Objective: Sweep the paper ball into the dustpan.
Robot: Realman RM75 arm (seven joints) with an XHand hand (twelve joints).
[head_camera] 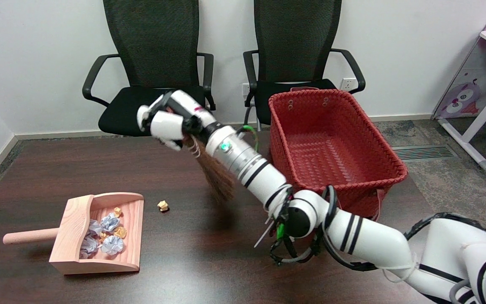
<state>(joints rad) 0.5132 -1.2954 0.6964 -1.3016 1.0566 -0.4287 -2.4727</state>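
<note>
Paper ball (pixel 163 205) just beside dustpan (pixel 74 253); right hand (pixel 165 122) raised, gripping broom (pixel 215 177).

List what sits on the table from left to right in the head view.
Dustpan holding crumpled paper balls → loose paper ball → broom bristles, gripped by the right hand above → red basket.
</note>
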